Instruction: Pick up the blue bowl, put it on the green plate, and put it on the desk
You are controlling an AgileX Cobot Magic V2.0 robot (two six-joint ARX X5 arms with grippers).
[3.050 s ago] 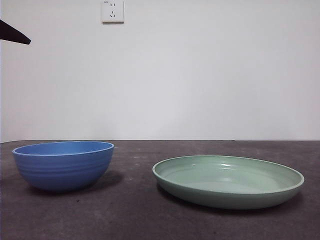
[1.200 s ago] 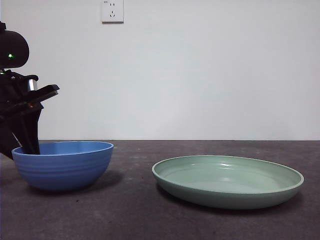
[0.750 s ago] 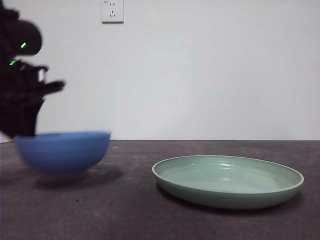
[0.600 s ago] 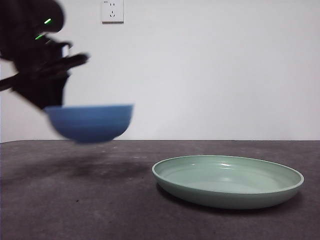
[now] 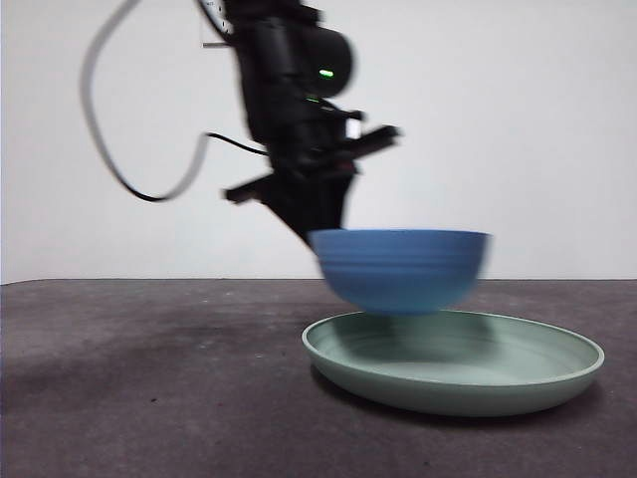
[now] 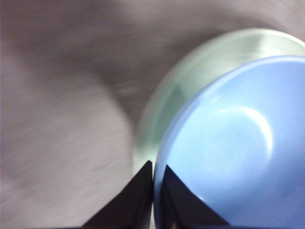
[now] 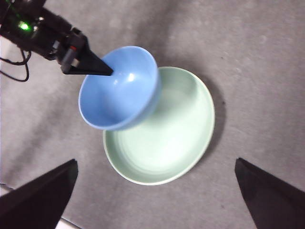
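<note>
Left gripper (image 6: 153, 179) pinches the bowl (image 5: 401, 269) by its left rim, above the plate (image 5: 453, 393). Looks stiff, glossy, likely slippery. Right gripper (image 7: 157, 200) waits wide.

You have a plain white wall (image 5: 557, 119) behind the counter's (image 5: 149, 398) far edge. It spans that edge from corner to corner.

One blue bowl (image 5: 401, 269), one green plate (image 5: 468, 373), two grippers: left (image 6: 153, 176), right (image 7: 155, 191)

Glossy ridged blue bowl (image 5: 401, 267), upright, hanging in the air just above pale green plate (image 5: 498, 383); plate lying flat on speckled grey table (image 5: 149, 398).
</note>
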